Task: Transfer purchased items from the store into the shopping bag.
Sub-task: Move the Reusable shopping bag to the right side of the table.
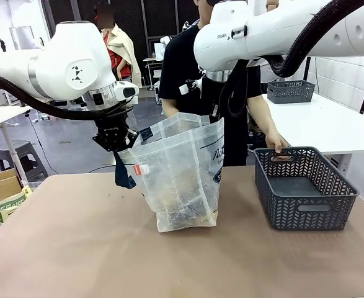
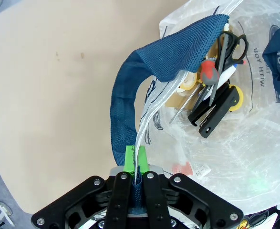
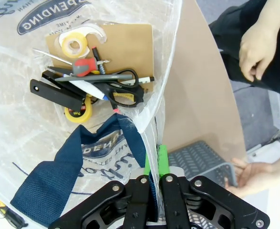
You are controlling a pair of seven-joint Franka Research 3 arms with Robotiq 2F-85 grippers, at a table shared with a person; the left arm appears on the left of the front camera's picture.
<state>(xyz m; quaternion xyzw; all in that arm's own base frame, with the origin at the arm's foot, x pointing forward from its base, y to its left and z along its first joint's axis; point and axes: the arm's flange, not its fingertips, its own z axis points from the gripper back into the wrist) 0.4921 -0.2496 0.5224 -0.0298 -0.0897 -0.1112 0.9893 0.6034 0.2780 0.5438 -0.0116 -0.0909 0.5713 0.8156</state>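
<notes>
Upright on the worktop [image 1: 76,248], the bag [image 1: 182,180] is held open, the left gripper [image 2: 136,160] and right gripper [image 3: 155,160] each with jaws clamped on its rim at a navy handle. Scissors, tape and other items [image 3: 89,81] lie inside. Beyond, a person's hand [image 1: 275,143] grips the far rim of the basket [image 1: 306,211].

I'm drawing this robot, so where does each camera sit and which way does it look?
Front view: sits between the arms, looks across the table at the person; the left arm and right arm hold the bag open.
Left wrist view: rides the left arm, looks down its jaws, shut on the bag's handle, into the bag.
Right wrist view: rides the right arm, looks down its jaws, shut on the bag's rim; a hand shows beyond.
Both wrist views share the scissors inside.
</notes>
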